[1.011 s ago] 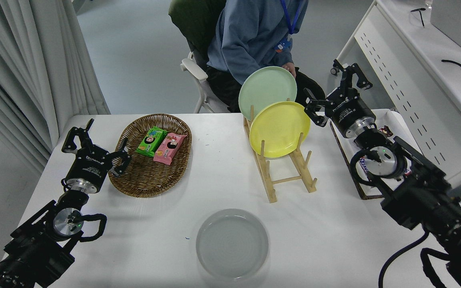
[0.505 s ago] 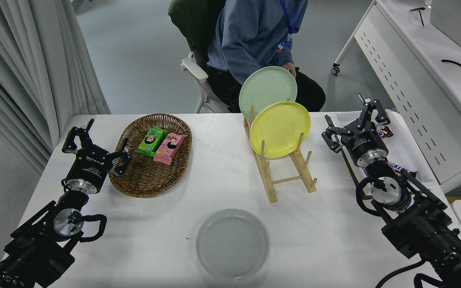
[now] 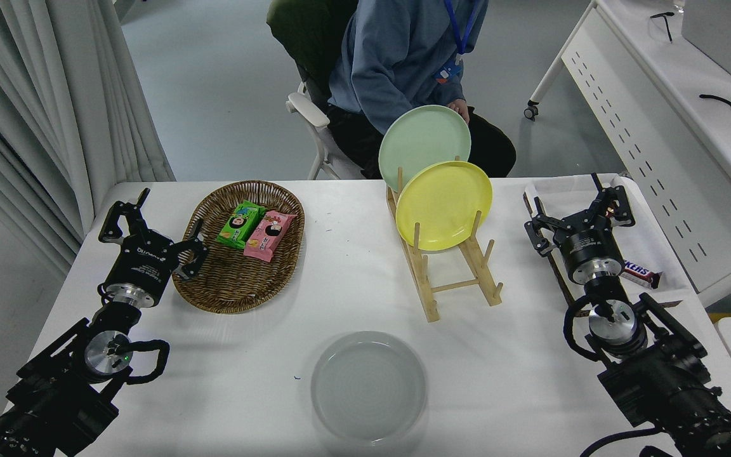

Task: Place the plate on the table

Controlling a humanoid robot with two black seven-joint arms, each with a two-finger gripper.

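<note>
The light grey plate lies flat on the white table near its front edge, in the middle. My right gripper is open and empty over the table's right side, far to the right of the plate and beside the wooden rack. My left gripper is open and empty, parked at the lower left next to the wicker basket.
A wooden rack holds a yellow plate and a pale green plate upright. A wicker basket holds snack packs. A tray with a candy bar lies at the right. A person sits at the far side.
My right arm has pulled back toward me and down, from near the yellow plate's right edge to over the tray at the right. The grey plate and left arm have not moved.
</note>
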